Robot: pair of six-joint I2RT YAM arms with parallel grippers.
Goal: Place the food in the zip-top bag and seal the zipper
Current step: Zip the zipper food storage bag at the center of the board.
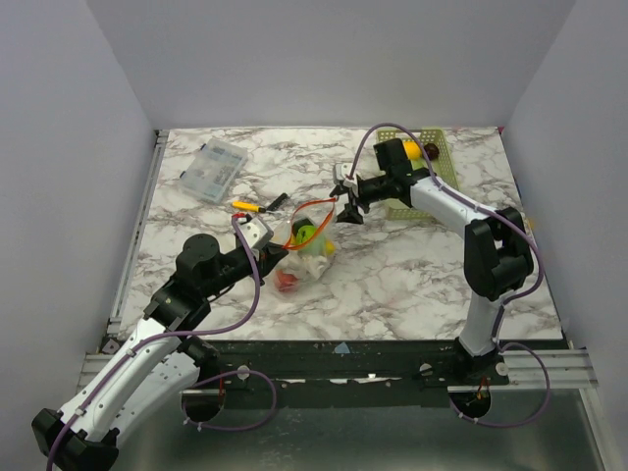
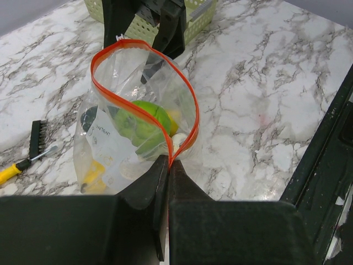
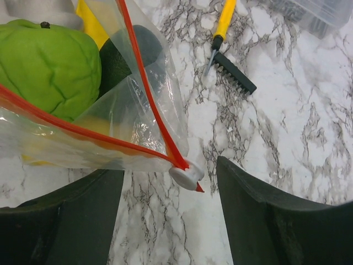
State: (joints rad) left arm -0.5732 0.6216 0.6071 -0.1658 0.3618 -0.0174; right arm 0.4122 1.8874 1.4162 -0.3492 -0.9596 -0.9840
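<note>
Nearest the left wrist camera, the left end effector is pressing its two dark fingers fully together on the near end of the zipper, gripping the zip-top bag by its mouth. Just past that grip the orange-red strip is bowing out into an open loop. The bag is lying on the desk, with a green round piece and a yellow piece showing through the clear plastic.

At the far end of the mouth the right end effector is standing wide open. Its fingers are sitting well apart on either side of the white slider at the zipper's tip, and they are clamping nothing.

White-and-grey marbling is running across the desk, and pale grey walls are closing it in on three sides. A yellow-handled screwdriver is lying just beside the bag on the left, with a clear compartment box lying farther back. A pale green basket is sitting behind the right arm, holding a yellow and a dark piece.

Only the overhead view is showing a red-orange fruit at the bag's near end. Only the right wrist view is showing the slider, and both the left wrist and overhead views are showing the closed grip.
</note>
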